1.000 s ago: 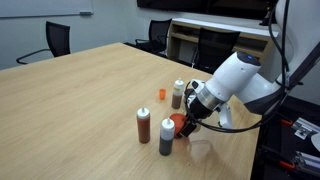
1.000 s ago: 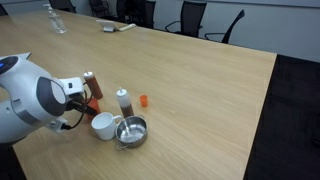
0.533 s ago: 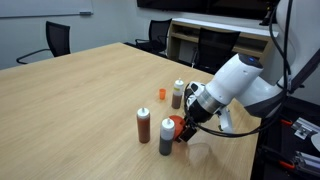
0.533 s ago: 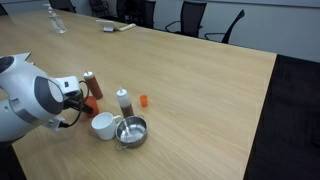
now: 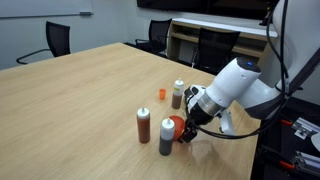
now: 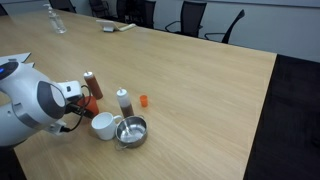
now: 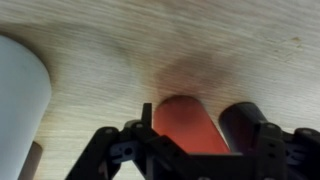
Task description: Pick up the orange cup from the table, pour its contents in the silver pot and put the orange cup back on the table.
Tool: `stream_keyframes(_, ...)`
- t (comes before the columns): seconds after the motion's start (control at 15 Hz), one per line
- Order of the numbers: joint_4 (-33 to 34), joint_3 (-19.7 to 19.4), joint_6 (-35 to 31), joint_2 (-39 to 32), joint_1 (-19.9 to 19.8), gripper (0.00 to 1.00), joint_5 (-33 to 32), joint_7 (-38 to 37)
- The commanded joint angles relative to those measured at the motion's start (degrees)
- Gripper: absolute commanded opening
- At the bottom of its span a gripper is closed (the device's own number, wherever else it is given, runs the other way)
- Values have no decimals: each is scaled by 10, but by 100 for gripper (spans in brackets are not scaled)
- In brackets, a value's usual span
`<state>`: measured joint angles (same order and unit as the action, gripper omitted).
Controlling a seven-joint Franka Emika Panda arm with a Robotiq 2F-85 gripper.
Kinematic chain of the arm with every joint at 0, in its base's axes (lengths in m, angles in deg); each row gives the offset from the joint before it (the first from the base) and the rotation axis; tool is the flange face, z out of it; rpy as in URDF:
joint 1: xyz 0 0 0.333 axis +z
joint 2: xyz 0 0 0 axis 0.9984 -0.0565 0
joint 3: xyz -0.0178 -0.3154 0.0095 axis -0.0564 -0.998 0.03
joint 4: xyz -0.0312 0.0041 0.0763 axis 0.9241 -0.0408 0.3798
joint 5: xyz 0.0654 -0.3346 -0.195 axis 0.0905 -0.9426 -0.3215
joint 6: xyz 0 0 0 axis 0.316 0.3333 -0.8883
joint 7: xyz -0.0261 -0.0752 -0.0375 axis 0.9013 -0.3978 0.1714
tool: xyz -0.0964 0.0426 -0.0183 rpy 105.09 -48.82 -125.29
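The orange cup (image 5: 173, 126) stands upright on the table (image 5: 80, 90) between two squeeze bottles. It also shows in an exterior view (image 6: 92, 104) and in the wrist view (image 7: 186, 128). My gripper (image 5: 184, 128) is low over the table with its fingers on either side of the cup (image 7: 195, 118) and looks open. It also shows in an exterior view (image 6: 80, 99). The silver pot (image 6: 132, 131) sits on the table a little away from the cup, beyond a white cup. In one exterior view the pot is plain to see.
A red-brown bottle (image 5: 144, 124), a dark bottle (image 5: 167, 137) and a third bottle (image 5: 178, 94) stand close round the cup. A white cup (image 6: 103, 125) touches the pot. A tiny orange piece (image 6: 144, 100) lies nearby. Office chairs stand beyond the table's far edge.
The arm has sunk and shifted slightly towards the orange cup. The cup, pot and bottles have not moved.
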<state>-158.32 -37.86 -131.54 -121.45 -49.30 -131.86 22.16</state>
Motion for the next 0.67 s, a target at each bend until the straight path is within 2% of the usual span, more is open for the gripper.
stream_keyframes(0.0, 3, -3, 0, -1, -4, 50, 1, 11)
stream_keyframes(0.47, 20, 3, 0, -3, -13, 0, -3, 12)
stream_keyframes(0.6, 22, 6, 0, -3, -17, 0, -5, 12)
